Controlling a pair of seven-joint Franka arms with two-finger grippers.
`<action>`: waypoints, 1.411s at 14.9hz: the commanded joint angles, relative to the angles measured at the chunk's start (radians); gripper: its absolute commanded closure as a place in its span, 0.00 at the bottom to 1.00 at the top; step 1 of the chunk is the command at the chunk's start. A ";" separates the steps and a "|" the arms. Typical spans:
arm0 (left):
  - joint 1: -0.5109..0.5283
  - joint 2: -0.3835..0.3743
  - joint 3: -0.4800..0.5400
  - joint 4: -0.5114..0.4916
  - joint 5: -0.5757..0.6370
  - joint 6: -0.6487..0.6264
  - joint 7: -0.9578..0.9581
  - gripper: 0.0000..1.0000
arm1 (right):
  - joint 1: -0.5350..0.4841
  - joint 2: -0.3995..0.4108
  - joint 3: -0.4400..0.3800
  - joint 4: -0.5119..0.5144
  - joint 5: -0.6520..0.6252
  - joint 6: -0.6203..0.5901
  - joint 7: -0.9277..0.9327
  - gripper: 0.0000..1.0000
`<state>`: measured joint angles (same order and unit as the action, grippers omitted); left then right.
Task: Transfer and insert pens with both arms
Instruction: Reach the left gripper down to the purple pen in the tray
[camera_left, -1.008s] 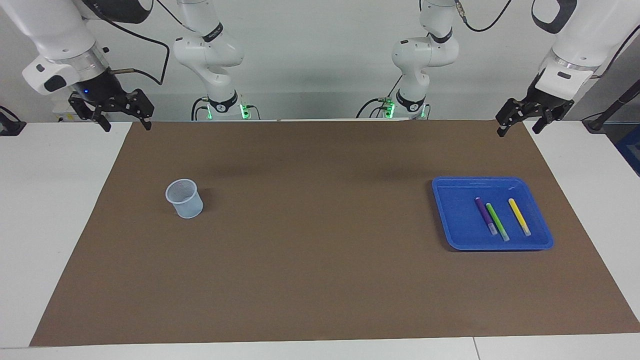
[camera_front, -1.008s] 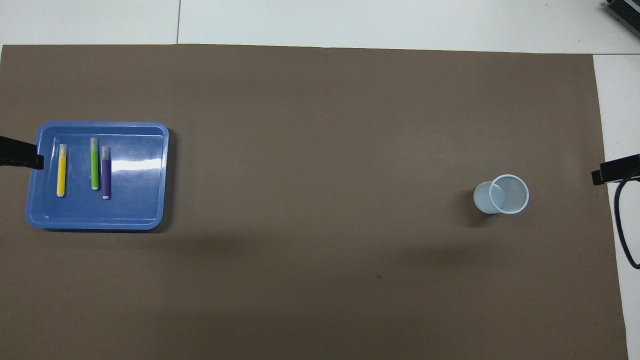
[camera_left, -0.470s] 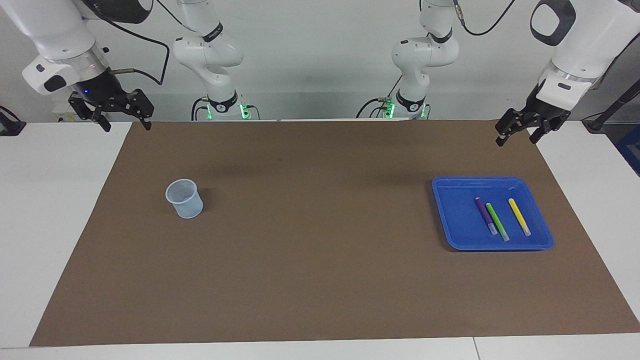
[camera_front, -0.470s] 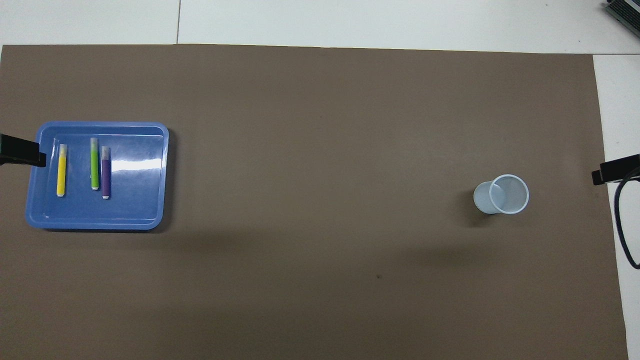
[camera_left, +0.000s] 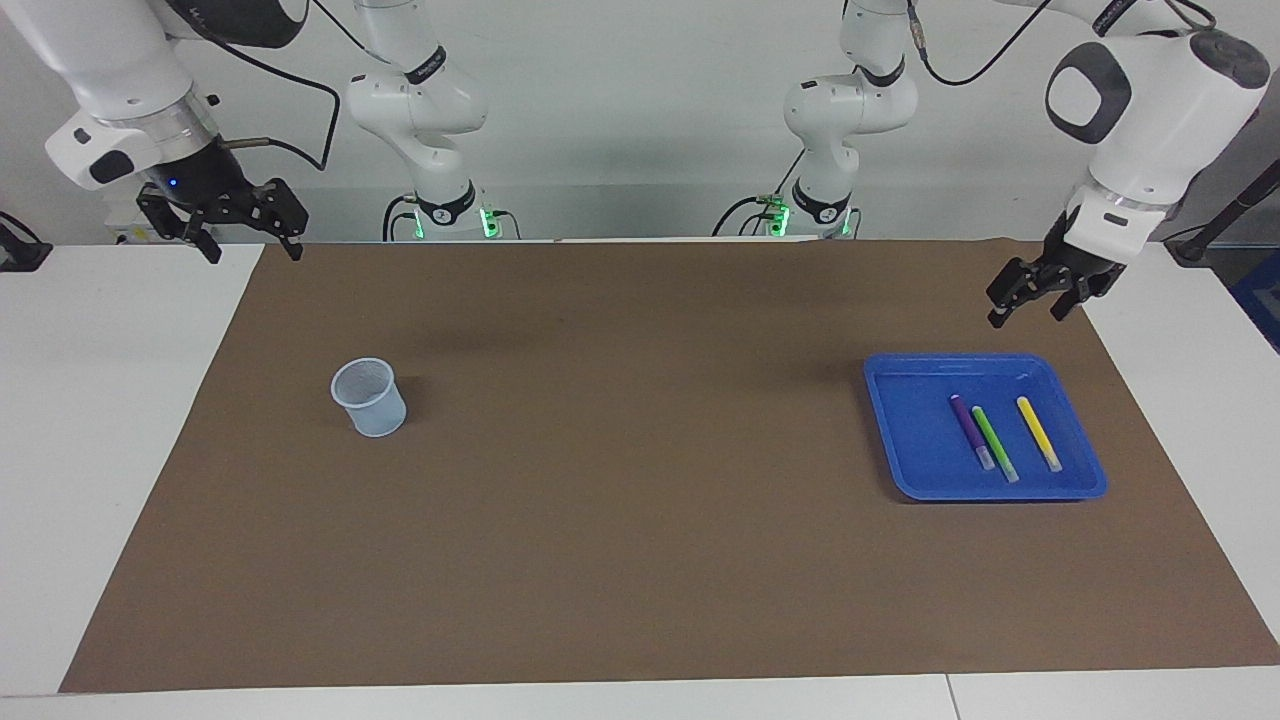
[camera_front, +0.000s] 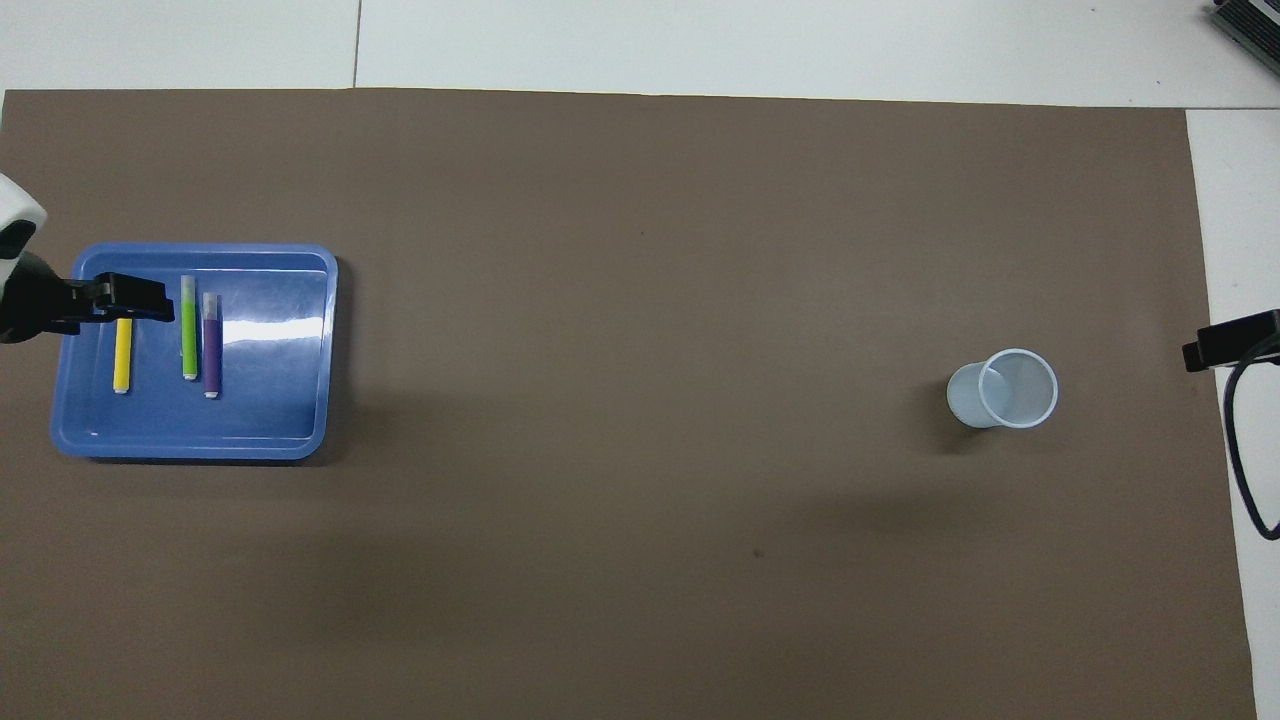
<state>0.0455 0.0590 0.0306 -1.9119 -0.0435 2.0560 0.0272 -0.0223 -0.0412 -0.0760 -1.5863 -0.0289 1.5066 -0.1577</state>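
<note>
In the overhead view the left gripper (camera_front: 130, 297) covers the yellow pen's (camera_front: 122, 357) twelve o'clock end, and its arm is cut off at nine o'clock — the right gripper (camera_front: 1215, 347) shows only a tip at three o'clock.

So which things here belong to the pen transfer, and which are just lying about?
Part of the job:
- purple pen, green pen, yellow pen, all lying in the blue tray
- pale cup, upright and empty
- left hand, open, above the tray
- right hand, open, waiting

Just there:
- brown mat
</note>
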 joint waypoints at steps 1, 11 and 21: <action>0.007 0.044 0.000 -0.090 0.001 0.156 0.023 0.00 | 0.016 -0.003 0.005 -0.009 -0.031 -0.014 -0.046 0.00; -0.001 0.237 0.000 -0.093 0.001 0.271 0.167 0.00 | 0.133 0.010 0.012 -0.009 0.105 0.003 0.141 0.00; 0.016 0.243 0.000 -0.114 0.001 0.293 0.217 0.00 | 0.091 0.038 0.002 -0.021 0.173 0.047 0.142 0.00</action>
<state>0.0511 0.3050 0.0320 -2.0040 -0.0434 2.3165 0.2194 0.0765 -0.0073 -0.0789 -1.5969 0.1174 1.5514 -0.0203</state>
